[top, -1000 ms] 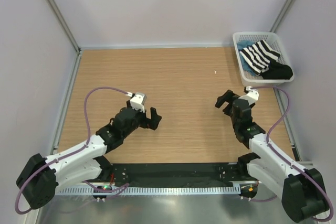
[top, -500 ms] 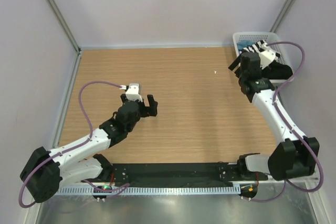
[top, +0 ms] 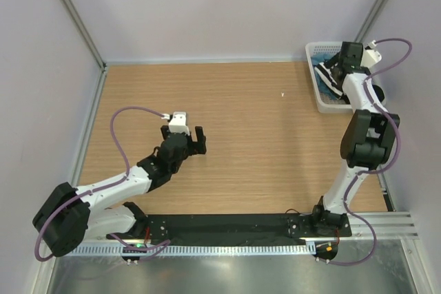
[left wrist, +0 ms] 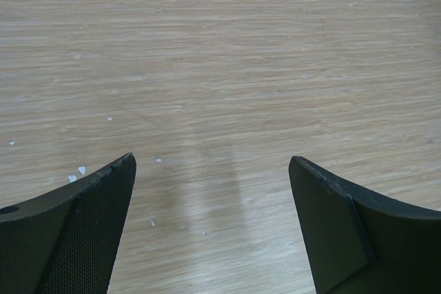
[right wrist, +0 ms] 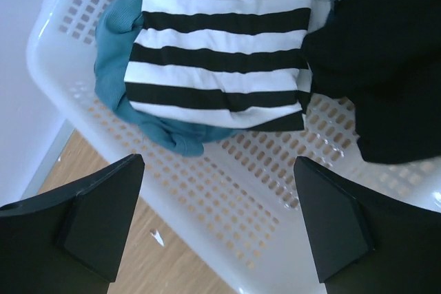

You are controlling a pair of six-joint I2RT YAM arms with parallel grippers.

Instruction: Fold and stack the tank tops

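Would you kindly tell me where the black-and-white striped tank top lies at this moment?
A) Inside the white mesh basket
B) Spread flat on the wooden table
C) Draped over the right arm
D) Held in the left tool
A: the right wrist view shows the striped tank top lying in the white mesh basket, partly on the teal top, while the right tool is open and holds nothing.
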